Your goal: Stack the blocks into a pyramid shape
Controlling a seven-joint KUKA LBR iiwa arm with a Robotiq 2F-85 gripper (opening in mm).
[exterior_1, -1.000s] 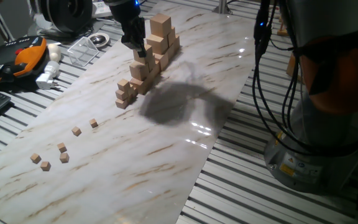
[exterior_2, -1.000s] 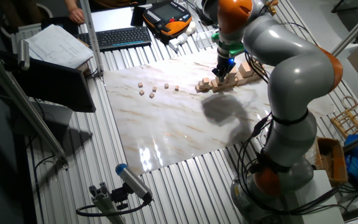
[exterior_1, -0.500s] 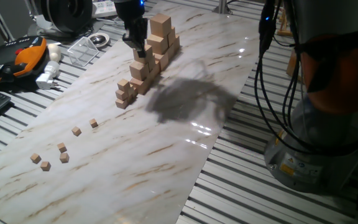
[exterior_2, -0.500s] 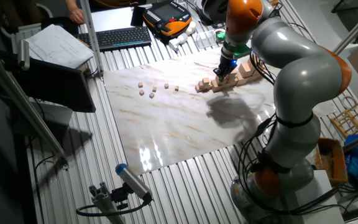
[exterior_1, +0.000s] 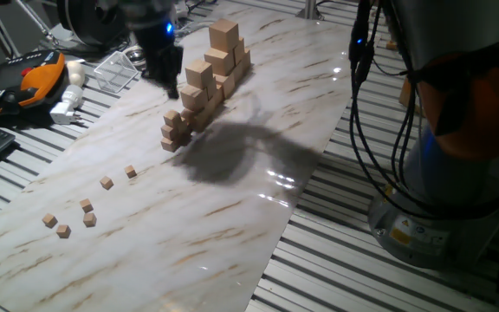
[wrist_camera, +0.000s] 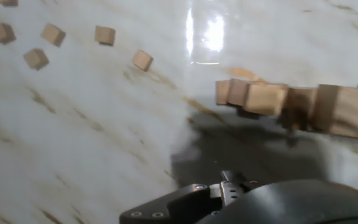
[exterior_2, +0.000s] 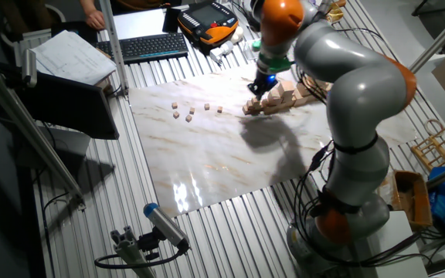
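In one fixed view the end effector [exterior_1: 168,80] hung in the upper left of the frame, just left of the stepped stacks of bigger cubes [exterior_1: 208,76], above the marble worktop [exterior_1: 232,217]. Motion blur hid its fingers, so I could not tell how wide they stood, but there was no block between them. The small blocks [exterior_1: 86,205] lay scattered and apart from one another at the lower left of the frame, well away from the stacks. In the hand view, six of them showed at the upper left [wrist_camera: 53,35].
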